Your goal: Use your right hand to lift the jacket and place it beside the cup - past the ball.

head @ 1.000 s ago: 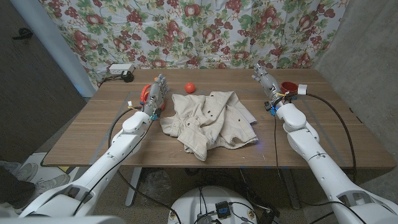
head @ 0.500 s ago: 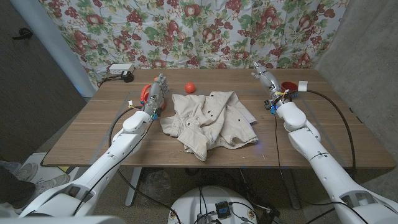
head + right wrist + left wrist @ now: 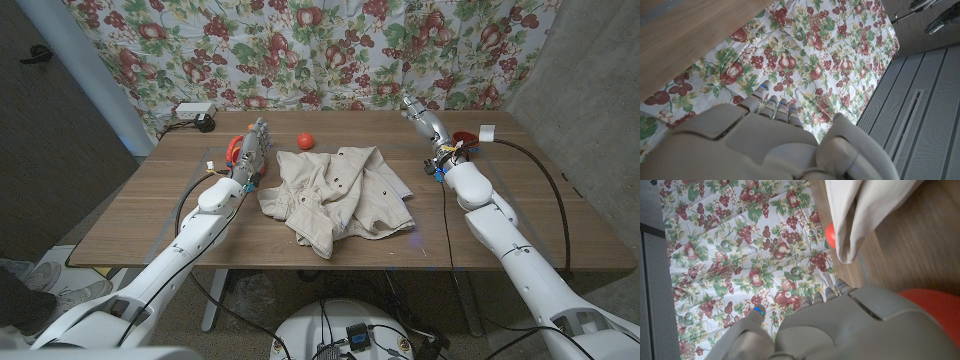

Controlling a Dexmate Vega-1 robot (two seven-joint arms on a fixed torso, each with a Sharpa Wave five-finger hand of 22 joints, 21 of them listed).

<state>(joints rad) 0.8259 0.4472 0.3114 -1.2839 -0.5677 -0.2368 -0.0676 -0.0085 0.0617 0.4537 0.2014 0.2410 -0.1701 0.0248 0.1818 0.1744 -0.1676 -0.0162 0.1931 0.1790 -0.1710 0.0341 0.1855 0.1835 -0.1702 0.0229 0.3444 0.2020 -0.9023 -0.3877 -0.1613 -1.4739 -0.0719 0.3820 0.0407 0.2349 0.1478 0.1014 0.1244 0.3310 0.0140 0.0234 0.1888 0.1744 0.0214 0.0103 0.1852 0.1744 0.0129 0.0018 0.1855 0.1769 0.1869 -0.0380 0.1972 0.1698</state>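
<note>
Jacket point(image 3: 338, 196), beige and crumpled, lay in the head view near the middle of the wooden table point(image 3: 150, 215), its long axis running roughly from the far edge toward the near edge, with a sleeve or hem trailing toward the near side. It looked soft and light, likely to sag and drag, so a pinch on a bunched fold near its right side seemed the best hold. The ball point(image 3: 306, 140) sat by the far edge, and the cup point(image 3: 232, 150) was just beside the right hand; the left hand's fingers stood upright, together and empty. The right hand point(image 3: 425, 121) hung over the far right part, holding nothing, fingers loosely apart. In the left wrist view, a jacket fold hung beside the ball. In the right wrist view, the fingers clasped nothing.
</note>
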